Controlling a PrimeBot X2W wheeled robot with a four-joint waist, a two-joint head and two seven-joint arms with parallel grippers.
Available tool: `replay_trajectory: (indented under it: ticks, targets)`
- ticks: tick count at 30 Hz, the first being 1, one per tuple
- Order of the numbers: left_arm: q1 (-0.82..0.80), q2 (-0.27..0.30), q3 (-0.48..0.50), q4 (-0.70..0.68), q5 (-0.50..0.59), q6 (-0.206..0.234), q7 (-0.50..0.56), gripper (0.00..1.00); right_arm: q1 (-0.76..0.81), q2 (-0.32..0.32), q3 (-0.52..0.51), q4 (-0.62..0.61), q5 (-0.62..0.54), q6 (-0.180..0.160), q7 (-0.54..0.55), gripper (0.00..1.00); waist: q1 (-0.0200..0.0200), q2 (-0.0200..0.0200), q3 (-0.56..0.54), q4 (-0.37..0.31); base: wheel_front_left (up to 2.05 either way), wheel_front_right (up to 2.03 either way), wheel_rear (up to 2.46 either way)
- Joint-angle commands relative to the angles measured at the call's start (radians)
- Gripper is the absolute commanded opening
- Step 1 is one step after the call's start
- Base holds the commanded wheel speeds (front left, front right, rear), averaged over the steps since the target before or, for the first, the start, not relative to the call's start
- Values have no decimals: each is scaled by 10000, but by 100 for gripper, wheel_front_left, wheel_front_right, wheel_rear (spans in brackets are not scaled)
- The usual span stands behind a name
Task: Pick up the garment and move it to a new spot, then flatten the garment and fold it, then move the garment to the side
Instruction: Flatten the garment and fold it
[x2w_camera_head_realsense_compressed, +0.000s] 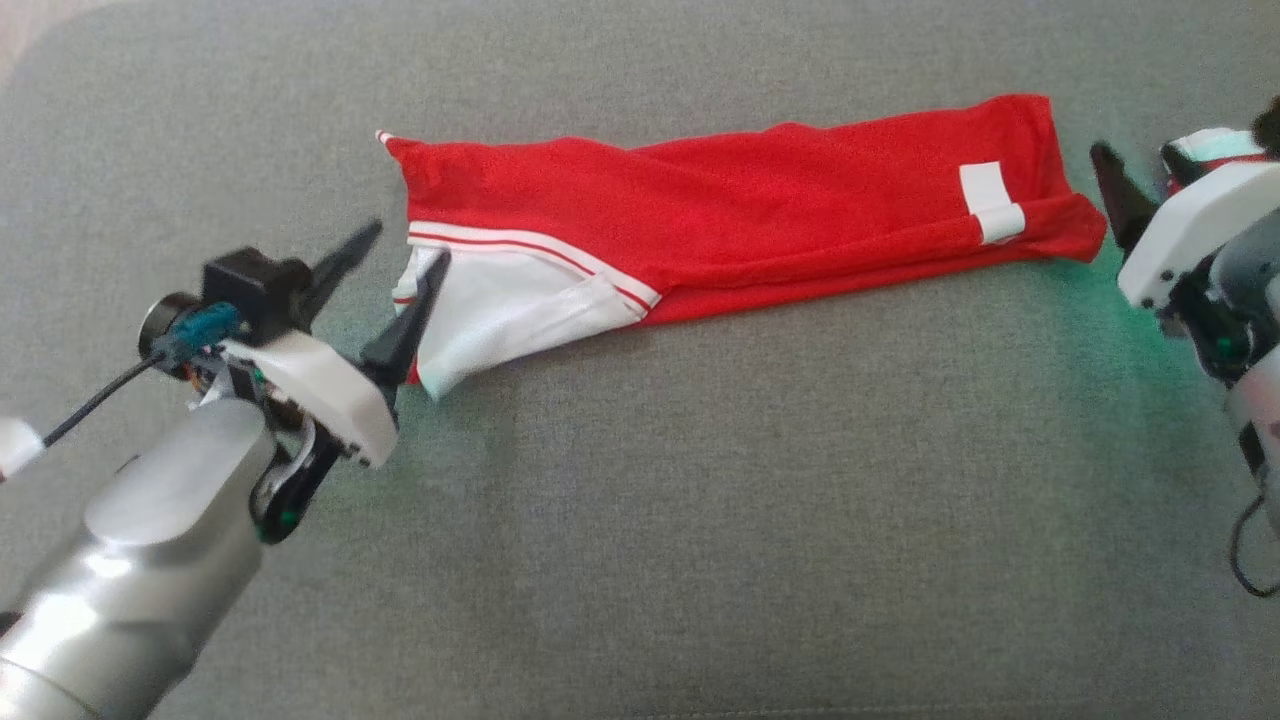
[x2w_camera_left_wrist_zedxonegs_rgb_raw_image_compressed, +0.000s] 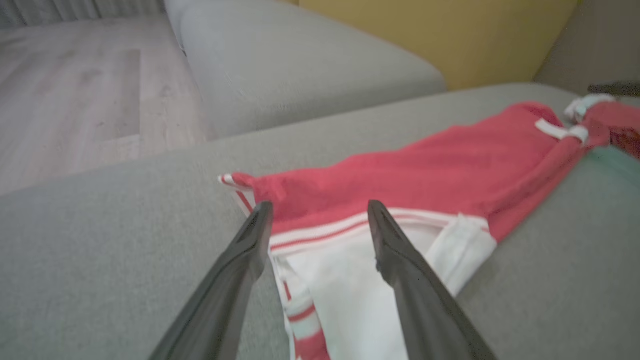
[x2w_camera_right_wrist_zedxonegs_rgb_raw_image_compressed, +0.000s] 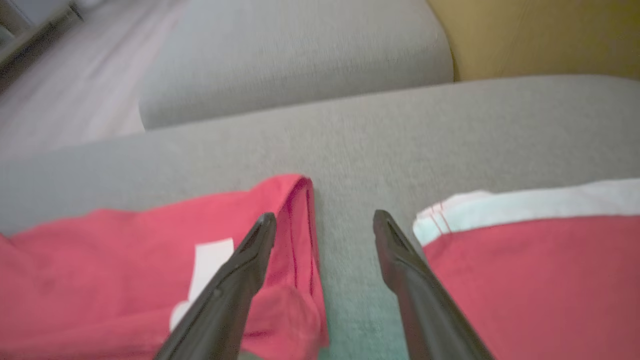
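Our garment (x2w_camera_head_realsense_compressed: 760, 215) lies stretched out as a long, narrow folded strip on the grey sofa cushion (x2w_camera_head_realsense_compressed: 700, 500). It is red for most of its length, with a white panel and striped white trim at its left end and a small white patch near its right end.

Our left hand (x2w_camera_head_realsense_compressed: 410, 240) sits at the garment's left end, its two dark fingers spread apart and grasping nothing. One fingertip overlaps the white panel's edge, but we cannot tell whether it touches the cloth.

Our right hand (x2w_camera_right_wrist_zedxonegs_rgb_raw_image_compressed: 325, 215) is at the garment's right end, fingers likewise spread and empty, with bare cushion between them. Just beyond that end lies another piece of red cloth with a white band (x2w_camera_right_wrist_zedxonegs_rgb_raw_image_compressed: 530, 280).
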Motion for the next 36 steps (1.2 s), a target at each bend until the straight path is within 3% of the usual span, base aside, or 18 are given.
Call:
replay_trajectory:
  ticks: [1, 8, 14, 17, 21, 22, 24, 30, 36]
  targets:
    - [-297, 66, 881, -121, -346, 253, -674, 100, -175, 128, -375, -306, 529, -9, -565, 100, 0, 0, -215, -4, 0, 0, 0]
    - [-230, -402, 2183, -543, -471, 1034, -1417, 100, -145, 555, -803, -1317, 942, -9, -2502, 100, 0, 0, -773, -51, 0, 0, 0]
    - [1090, -1220, 5560, -2807, 914, 2146, -1449, 100, 506, 1072, -1068, -2298, 21, -9, -3913, 100, 0, 0, -1321, -111, 0, 0, 0]
    - [2384, -1844, 6816, -3775, 1875, 2317, -1450, 100, 1164, 1512, -1881, -3056, -1149, -9, -3985, 100, 0, 0, -1548, -127, 0, 0, 0]
    - [3971, -2473, 7627, -4023, 2678, 2165, -1451, 100, 2909, 2673, -3468, -4659, -2769, -9, -3991, 100, 0, 0, -1798, -150, 0, 0, 0]
    - [4617, -2702, 7838, -3953, 3026, 2010, -1451, 100, 3854, 3250, -3961, -5355, -3493, -9, -3992, 100, 0, 0, -1861, -165, 0, 0, 0]
    - [5181, -2898, 7964, -3816, 3368, 1841, -1451, 100, 4700, 3593, -4216, -5789, -4047, -9, -3993, 100, 0, 0, -1902, -185, 0, 0, 0]
    - [6234, -3521, 8466, -3449, 4169, 1426, -1452, 100, 6188, 3837, -4085, -6350, -4346, -9, -3994, 100, 0, 0, -1893, -199, 0, 0, 0]
    - [6174, -3920, 8925, -3322, 4754, 950, -1452, 100, 6155, 3843, -4125, -6558, -4275, -9, -3994, 100, 0, 0, -1620, -118, 0, 0, 0]
